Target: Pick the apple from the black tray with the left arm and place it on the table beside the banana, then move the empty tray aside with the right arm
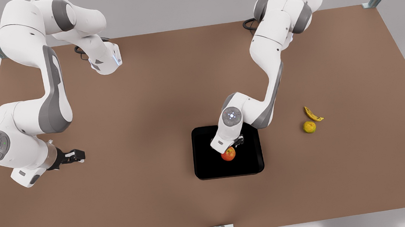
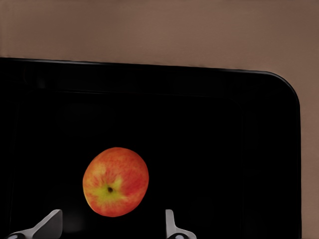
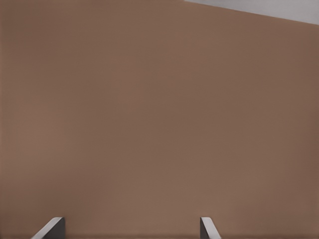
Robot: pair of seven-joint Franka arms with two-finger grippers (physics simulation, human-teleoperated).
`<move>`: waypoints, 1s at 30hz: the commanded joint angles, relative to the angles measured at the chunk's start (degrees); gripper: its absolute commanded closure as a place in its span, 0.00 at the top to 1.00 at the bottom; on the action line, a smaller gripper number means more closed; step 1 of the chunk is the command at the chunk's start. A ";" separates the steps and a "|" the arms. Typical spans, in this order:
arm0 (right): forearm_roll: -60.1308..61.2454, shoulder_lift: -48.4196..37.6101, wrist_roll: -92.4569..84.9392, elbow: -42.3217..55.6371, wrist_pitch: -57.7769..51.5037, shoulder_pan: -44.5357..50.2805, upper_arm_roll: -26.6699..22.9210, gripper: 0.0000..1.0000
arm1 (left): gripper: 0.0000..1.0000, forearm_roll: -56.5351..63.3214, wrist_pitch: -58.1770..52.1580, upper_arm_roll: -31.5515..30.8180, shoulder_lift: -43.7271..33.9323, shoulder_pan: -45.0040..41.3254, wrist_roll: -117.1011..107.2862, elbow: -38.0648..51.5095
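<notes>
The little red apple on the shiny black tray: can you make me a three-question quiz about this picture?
1. True or false: the small red-and-yellow apple lies in the glossy black rectangular tray.
2. What lies beside the curved yellow spotted banana? A) round yellow-green fruit B) a cup C) a spoon
3. Fill in: the left gripper hovers over the ____, while the right gripper waits over the matte brown table.

Key: 1 true; 2 A; 3 apple.
</notes>
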 commanded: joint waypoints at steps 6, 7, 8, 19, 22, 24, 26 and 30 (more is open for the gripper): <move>-0.01 -0.05 -0.02 0.10 -0.03 0.00 0.06 1.00 | 1.00 4.84 5.68 -0.03 3.07 0.08 -9.31 0.36; -0.01 -0.05 -0.02 0.09 -0.03 0.00 0.06 1.00 | 1.00 6.51 5.68 -0.03 3.51 0.17 -9.31 0.36; -0.01 -0.05 -0.02 0.01 -0.03 0.00 0.06 1.00 | 1.00 6.69 6.91 -0.03 3.95 0.26 -9.31 0.36; -0.01 -0.05 -0.11 0.01 -0.03 0.00 0.06 1.00 | 1.00 6.69 11.75 0.85 6.59 0.34 -9.31 0.45; -0.01 -0.05 -0.02 0.09 -0.03 0.00 0.06 1.00 | 0.76 6.69 11.66 0.94 6.50 0.34 -9.39 0.45; -0.01 -0.05 -0.02 0.01 -0.03 0.00 0.06 1.00 | 0.72 7.21 11.13 1.03 6.06 0.17 -9.31 0.45; -0.01 -0.05 -0.02 0.10 -0.03 0.00 0.06 1.00 | 0.72 8.01 2.44 0.94 2.99 0.17 -7.03 0.45; 0.07 -2.42 7.96 0.10 -3.63 3.68 1.12 1.00 | 0.73 2.38 -16.64 1.12 -9.14 10.36 20.91 0.19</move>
